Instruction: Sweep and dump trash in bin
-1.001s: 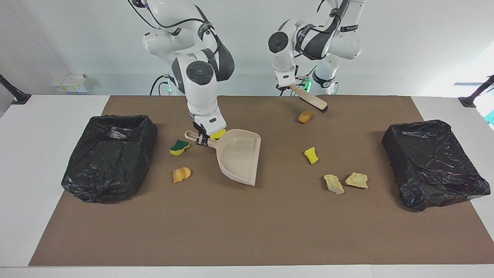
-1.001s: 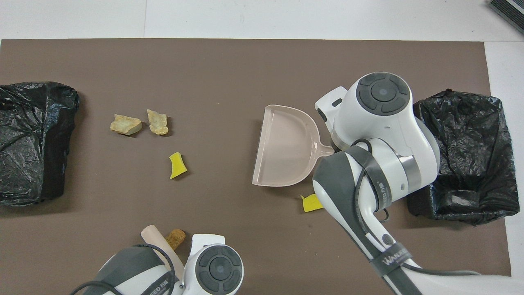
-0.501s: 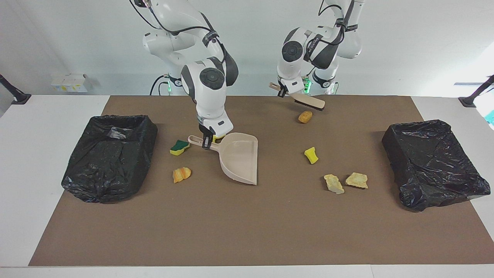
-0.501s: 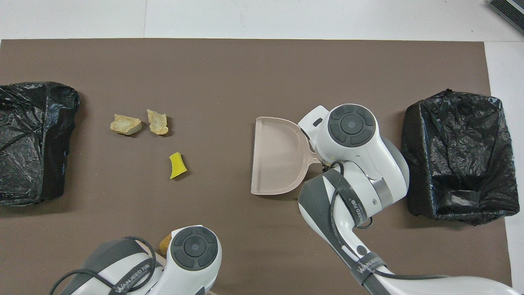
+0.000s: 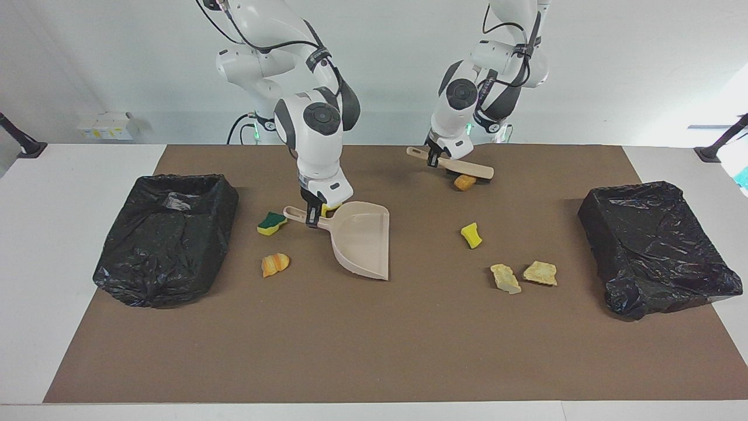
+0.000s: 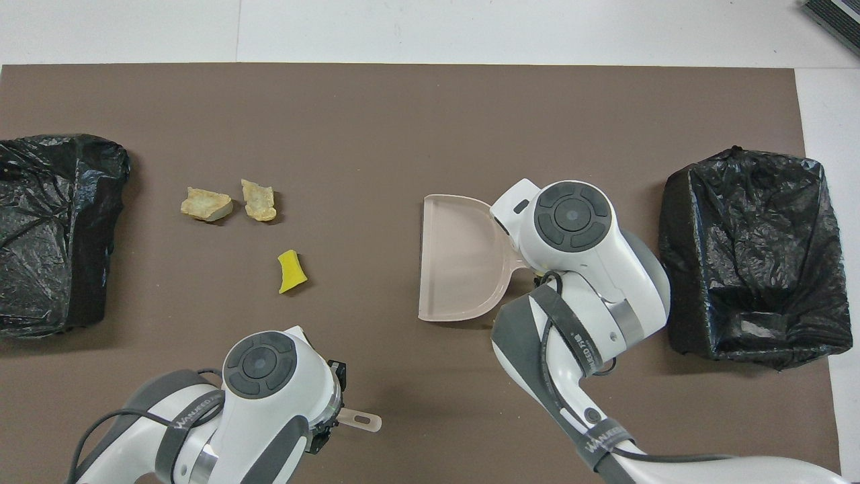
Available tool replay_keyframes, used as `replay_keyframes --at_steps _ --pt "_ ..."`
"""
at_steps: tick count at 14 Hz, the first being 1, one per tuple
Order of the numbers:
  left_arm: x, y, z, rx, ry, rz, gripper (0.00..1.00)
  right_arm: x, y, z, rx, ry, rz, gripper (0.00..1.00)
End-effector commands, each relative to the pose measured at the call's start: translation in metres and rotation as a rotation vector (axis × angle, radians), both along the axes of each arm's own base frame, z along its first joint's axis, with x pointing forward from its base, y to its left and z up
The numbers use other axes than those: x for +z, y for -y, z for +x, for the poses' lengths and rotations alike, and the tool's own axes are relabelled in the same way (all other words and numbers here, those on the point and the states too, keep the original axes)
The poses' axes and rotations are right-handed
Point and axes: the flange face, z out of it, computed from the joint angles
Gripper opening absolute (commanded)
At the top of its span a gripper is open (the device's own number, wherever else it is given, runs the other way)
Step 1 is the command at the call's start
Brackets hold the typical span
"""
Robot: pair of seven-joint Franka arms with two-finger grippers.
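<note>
My right gripper [image 5: 314, 215] is shut on the handle of the beige dustpan [image 5: 359, 237], which has its handle held up off the mat; it also shows in the overhead view [image 6: 460, 259]. My left gripper [image 5: 433, 156] is shut on the beige brush [image 5: 453, 165], whose head sits low against the brown lump [image 5: 464, 182]. A green-and-yellow sponge [image 5: 272, 222] and an orange chunk [image 5: 274, 264] lie beside the pan's handle. A yellow piece [image 5: 331, 206] peeks out by the right gripper. A yellow sponge piece [image 5: 471, 235] and two tan chunks [image 5: 505, 278] [image 5: 540, 273] lie toward the left arm's end.
A black-lined bin [image 5: 169, 237] stands at the right arm's end of the brown mat and another bin [image 5: 654, 245] at the left arm's end. The brush handle's tip [image 6: 359, 421] sticks out from under the left arm in the overhead view.
My left gripper has lowered the brush and swung it down onto the brown lump. My right gripper has turned the dustpan slightly and now holds it still.
</note>
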Motion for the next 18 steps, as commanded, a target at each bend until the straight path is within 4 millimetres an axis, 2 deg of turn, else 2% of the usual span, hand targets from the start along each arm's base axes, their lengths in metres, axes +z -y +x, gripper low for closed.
replay_keyframes --at_steps 1,4,5,8,10,13,17,18 --pt "-0.001 -0.009 0.029 -0.013 0.028 -0.057 0.0 0.003 0.004 -0.006 0.042 0.019 -0.006 0.0" --pt "0.007 -0.02 0.081 -0.045 0.053 -0.107 0.0 0.003 0.004 -0.006 0.041 0.02 -0.004 0.0" --pt "0.01 -0.02 0.086 -0.097 0.063 -0.122 0.0 0.002 0.004 -0.006 0.038 0.017 0.0 0.0" --pt "0.012 -0.018 0.092 -0.351 0.093 -0.189 0.0 -0.004 -0.005 -0.028 0.079 -0.024 -0.008 0.0" --pt "0.012 -0.013 0.088 -0.557 0.103 -0.244 0.0 -0.007 -0.005 -0.04 0.103 -0.041 -0.015 0.0" --pt "0.011 -0.011 0.082 -0.843 0.103 -0.323 0.0 -0.006 -0.014 -0.042 0.151 -0.033 -0.008 0.0" --pt "0.01 -0.013 0.082 -1.134 0.12 -0.407 0.0 -0.006 -0.015 -0.041 0.186 -0.028 -0.002 0.0" --pt "0.01 -0.015 0.084 -1.157 0.122 -0.415 0.0 -0.006 -0.016 -0.041 0.206 -0.029 -0.001 0.0"
